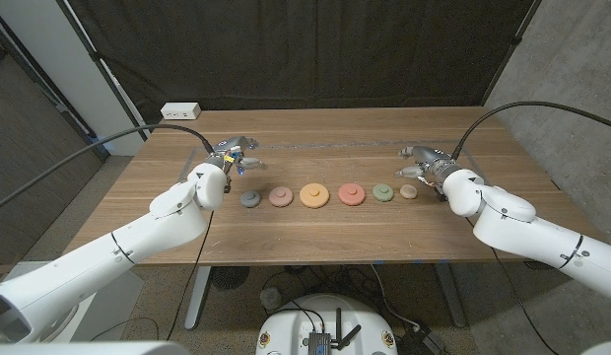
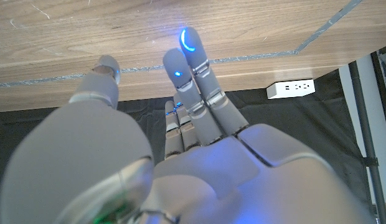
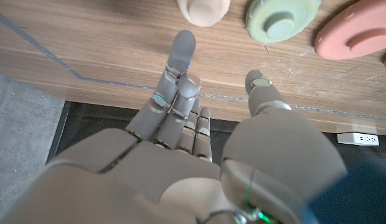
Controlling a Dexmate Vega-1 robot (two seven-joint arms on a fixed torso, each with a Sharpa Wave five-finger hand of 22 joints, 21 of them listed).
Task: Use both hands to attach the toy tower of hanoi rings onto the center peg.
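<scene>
Several round toy rings lie in a row across the table's middle: grey-blue (image 1: 249, 198), dusty pink (image 1: 280, 197), orange (image 1: 314, 195), red-pink (image 1: 352, 194), green (image 1: 384, 193) and beige (image 1: 409, 191). Each has a raised knob at its centre. My left hand (image 1: 230, 158) hovers just behind the grey-blue ring, fingers spread and holding nothing. My right hand (image 1: 424, 163) is behind the beige ring, fingers also apart and empty. In the right wrist view my right hand (image 3: 187, 155) reaches toward the beige ring (image 3: 203, 9), with the green ring (image 3: 282, 18) and red-pink ring (image 3: 355, 37) beside it. My left hand (image 2: 199, 155) reaches over bare wood.
A white power strip (image 1: 180, 110) sits at the table's back left corner, also seen as the power strip (image 2: 291, 88) in the left wrist view. Thin tape lines (image 1: 315, 145) run along the table behind the hands. A black curtain hangs behind the table.
</scene>
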